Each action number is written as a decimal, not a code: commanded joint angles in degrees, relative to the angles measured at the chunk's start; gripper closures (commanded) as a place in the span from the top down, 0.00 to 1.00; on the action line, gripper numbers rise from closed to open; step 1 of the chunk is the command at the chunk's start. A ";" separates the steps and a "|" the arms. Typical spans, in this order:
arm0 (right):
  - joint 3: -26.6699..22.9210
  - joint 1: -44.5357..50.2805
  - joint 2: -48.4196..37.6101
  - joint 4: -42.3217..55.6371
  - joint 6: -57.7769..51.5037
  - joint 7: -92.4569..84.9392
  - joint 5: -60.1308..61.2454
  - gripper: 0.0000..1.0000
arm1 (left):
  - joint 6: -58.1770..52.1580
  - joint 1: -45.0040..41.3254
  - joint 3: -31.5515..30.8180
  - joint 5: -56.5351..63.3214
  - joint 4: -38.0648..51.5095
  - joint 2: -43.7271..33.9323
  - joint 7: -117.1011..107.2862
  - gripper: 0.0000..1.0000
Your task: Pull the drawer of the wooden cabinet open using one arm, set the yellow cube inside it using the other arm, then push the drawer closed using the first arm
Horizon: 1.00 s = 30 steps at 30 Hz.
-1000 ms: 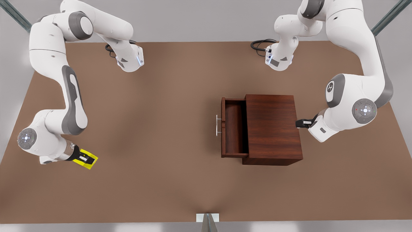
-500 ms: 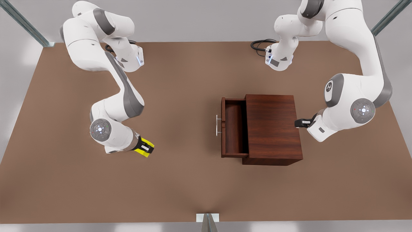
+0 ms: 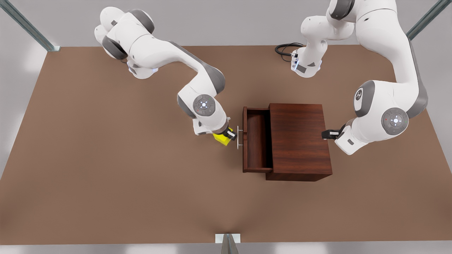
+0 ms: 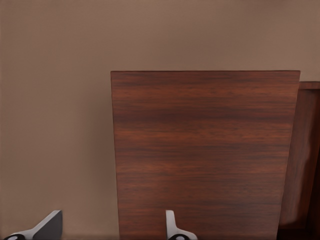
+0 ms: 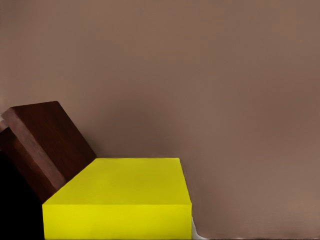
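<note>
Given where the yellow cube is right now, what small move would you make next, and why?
Probably carry the right gripper, shut on the yellow cube, a little further over the handle above the open drawer; the cube is short of the tray. The left gripper waits behind the wooden cabinet.

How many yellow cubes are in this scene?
1. The yellow cube is held in the right gripper, just off the handle side of the open drawer. The drawer's visible part holds none; the wooden cabinet hides the rest.
</note>
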 commanded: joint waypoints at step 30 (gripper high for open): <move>-0.41 3.90 5.57 8.04 4.93 26.81 -0.62 1.00 | -1.10 -17.67 -0.24 2.96 1.69 -1.57 -19.93 1.00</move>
